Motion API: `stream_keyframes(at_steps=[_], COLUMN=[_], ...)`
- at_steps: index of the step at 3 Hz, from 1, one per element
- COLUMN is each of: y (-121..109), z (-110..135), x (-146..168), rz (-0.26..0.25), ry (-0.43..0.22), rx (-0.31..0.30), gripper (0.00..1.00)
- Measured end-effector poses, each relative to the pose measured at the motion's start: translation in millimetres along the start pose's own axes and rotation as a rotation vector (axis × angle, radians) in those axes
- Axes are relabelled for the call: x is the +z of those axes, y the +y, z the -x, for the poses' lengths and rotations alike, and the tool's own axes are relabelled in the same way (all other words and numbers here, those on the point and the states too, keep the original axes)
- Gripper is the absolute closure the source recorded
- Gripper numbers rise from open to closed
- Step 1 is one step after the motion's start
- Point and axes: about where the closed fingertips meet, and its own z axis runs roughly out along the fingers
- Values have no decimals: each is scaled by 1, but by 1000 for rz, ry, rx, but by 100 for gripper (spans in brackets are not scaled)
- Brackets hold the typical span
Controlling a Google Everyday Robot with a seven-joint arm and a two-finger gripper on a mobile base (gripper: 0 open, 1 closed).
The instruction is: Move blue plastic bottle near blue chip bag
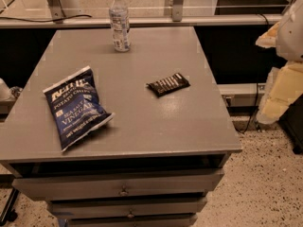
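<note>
The blue plastic bottle [120, 21], clear with a white cap and a white-and-blue label, stands upright at the far edge of the grey table [156, 126], near its middle. The blue chip bag [76, 107], dark blue with white lettering, lies flat on the front left of the table. The two are well apart. My gripper [280, 92] shows as white and pale yellow parts at the right edge of the view. It is off the table, far from both the bottle and the bag, and holds nothing that I can see.
A small black snack wrapper [168, 84] lies right of the table's centre. The table has drawers [123, 189] below its front edge. A rail and a glass partition [156, 13] run behind the table. Speckled floor [265, 183] lies to the right.
</note>
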Motion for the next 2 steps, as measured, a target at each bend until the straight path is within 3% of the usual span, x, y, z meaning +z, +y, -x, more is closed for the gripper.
stream_keyframes(at_steps=[1,2], y=[0,-15], z=[0,-6], x=[0,1], rz=[0,-1], ry=[0,-17], rx=[0,7], gripper=[0,0])
